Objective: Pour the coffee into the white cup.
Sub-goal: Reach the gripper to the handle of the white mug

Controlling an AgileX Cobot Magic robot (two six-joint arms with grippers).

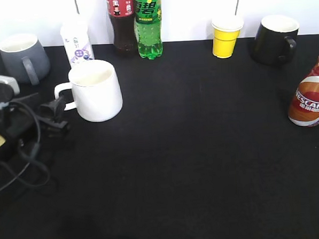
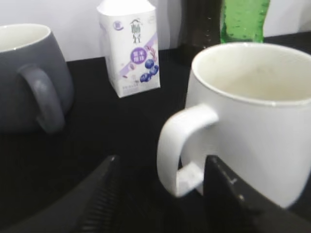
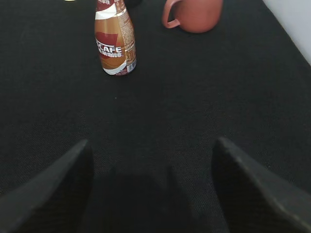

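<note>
Left tool: fingers spread, straddling the loop handle of the white cup, not clamped on it (nothing gripped yet, as far as visible).
Right tool: jaws wide apart, empty, high over the black surface.
Coffee: upright, long axis vertical, straight ahead of the right tool and slightly left of its centre line, well apart from it.
Coffee on surface: far right edge; white cup far left, well apart.
Nearer arm: right for the coffee, left for the cup.
Judgement: right tool must go forward, side grasp on the bottle body.
Bystanders: brown mug just beyond the coffee; grey mug beside the cup.
</note>
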